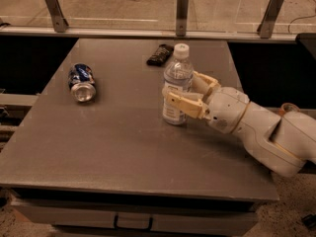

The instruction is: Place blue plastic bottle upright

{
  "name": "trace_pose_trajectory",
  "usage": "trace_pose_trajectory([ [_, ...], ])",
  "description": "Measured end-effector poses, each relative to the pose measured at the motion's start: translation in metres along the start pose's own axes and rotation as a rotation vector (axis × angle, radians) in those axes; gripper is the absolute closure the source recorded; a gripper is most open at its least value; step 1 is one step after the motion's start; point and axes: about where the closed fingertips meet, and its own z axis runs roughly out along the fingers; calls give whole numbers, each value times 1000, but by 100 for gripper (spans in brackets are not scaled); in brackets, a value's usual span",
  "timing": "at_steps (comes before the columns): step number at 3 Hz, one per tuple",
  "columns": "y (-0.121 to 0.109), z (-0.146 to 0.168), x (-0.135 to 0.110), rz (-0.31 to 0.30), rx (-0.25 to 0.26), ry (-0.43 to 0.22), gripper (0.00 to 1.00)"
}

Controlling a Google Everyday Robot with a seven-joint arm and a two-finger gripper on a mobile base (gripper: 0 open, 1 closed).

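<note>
— Where's the bottle (177, 75)?
— Standing upright on the counter (123, 147), a little toward 2 o'clock from the middle, white cap on top.
— And the gripper (181, 87)?
— It's at the bottle, and the arm (266, 137) reaches in from 4 o'clock. The fingers (185, 105) are open around the bottle: one lies across the label in front, the other sits behind.
— Anything else there?
— A blue can (82, 81) on its side at 9 o'clock from the bottle, well apart, and a small dark packet (159, 54) at 11 o'clock.
</note>
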Motion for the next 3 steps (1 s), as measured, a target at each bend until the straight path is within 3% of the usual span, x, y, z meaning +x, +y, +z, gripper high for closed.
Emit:
trace_pose_trajectory([
  [1, 0, 0, -1, -3, -8, -7, 0],
  [2, 0, 0, -1, -4, -9, -7, 0],
  [3, -17, -18, -23, -61, 5, 33, 0],
])
